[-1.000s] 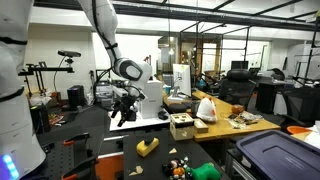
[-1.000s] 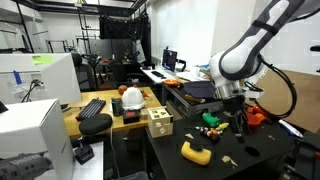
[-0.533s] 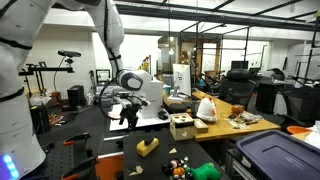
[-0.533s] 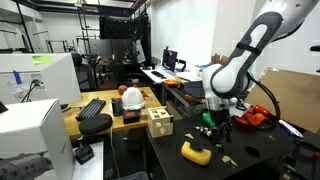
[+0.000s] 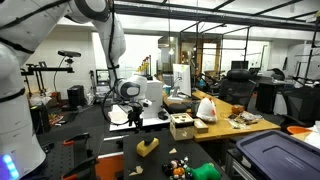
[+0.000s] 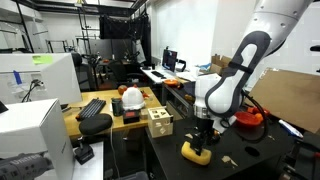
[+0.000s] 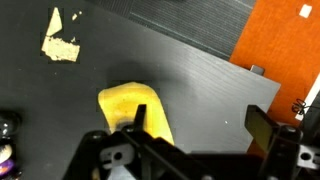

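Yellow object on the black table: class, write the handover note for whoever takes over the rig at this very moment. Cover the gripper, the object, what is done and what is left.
The gripper is open and empty, hovering low over the black table.
The yellow object lies flat on the table beneath it, off centre by one finger. Contact cannot be told.
An orange sheet lies beside it, apart from the object.
Done: the gripper is above the object.
Left: the object is not centred between the fingers and is not gripped.

white arm (image 6: 243, 58), seemingly black gripper (image 6: 204, 139)
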`<action>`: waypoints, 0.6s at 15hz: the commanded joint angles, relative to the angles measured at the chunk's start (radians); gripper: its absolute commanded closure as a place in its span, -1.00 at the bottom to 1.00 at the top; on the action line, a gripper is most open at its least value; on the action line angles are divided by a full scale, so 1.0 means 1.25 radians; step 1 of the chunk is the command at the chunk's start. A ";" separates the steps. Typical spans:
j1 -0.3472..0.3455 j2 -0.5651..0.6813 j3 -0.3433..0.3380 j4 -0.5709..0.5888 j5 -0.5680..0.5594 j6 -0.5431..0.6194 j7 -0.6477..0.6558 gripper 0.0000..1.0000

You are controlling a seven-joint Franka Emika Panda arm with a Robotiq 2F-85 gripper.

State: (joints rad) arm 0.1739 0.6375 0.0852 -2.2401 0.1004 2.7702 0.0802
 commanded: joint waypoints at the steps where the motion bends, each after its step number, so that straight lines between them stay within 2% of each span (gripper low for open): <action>1: 0.064 0.027 -0.072 0.026 -0.059 0.065 0.068 -1.00; 6: 0.107 0.058 -0.156 0.056 -0.115 0.075 0.103 -1.00; 9: 0.098 0.075 -0.165 0.076 -0.124 0.063 0.094 -1.00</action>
State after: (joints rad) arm 0.2888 0.7058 -0.1025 -2.1745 -0.0311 2.8470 0.1667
